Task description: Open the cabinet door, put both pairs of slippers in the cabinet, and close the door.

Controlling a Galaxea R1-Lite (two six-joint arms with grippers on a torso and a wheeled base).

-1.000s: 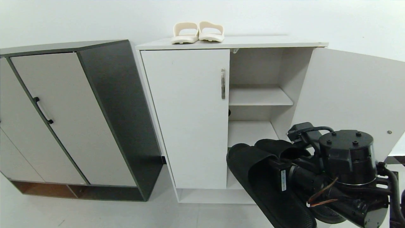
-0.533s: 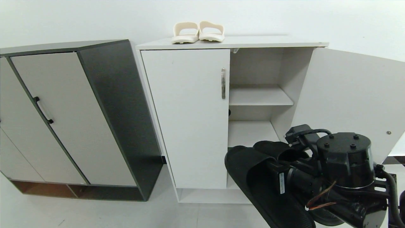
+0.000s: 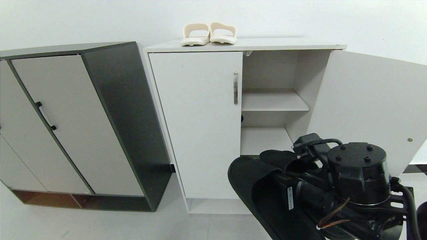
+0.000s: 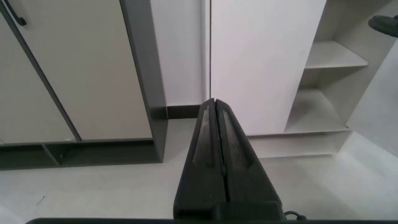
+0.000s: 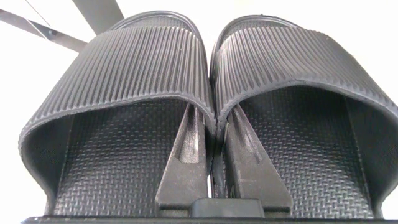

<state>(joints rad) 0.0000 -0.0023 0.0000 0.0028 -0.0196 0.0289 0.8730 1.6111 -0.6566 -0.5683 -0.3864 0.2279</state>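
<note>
1. Change: the right arm, carrying the black slippers [image 3: 250, 176], has drifted to the robot's left and a little lower over the last second. The cabinets hold their place in the head view, so the arm moved and not the camera.
2. Right gripper [image 5: 211, 134]: one finger sits inside each slipper, and together they pinch the two adjoining side walls. The pair is held side by side, toes pointing at the white cabinet [image 3: 195, 126].
3. Meaning: the open door [image 3: 367, 100] is swung wide. The first pair is in the air in front of the lower shelf [image 3: 263, 140] and not yet inside. Placing looks like the step in hand.
4. The beige slippers [image 3: 209, 34] rest on the cabinet top, untouched; they are the second pair to go in.
5. Left gripper [image 4: 213, 106]: fingers pressed together with nothing between them, held low in front of the cabinets.
6. In the way: the left-hand slipper's toe now overlaps the closed left door well below its handle [image 3: 235, 88]. It may catch that door's edge unless the pair is steered right.
7. The upper shelf [image 3: 273, 101] is bare. The dark cabinet [image 3: 126, 116] stands to the left with its door closed.
</note>
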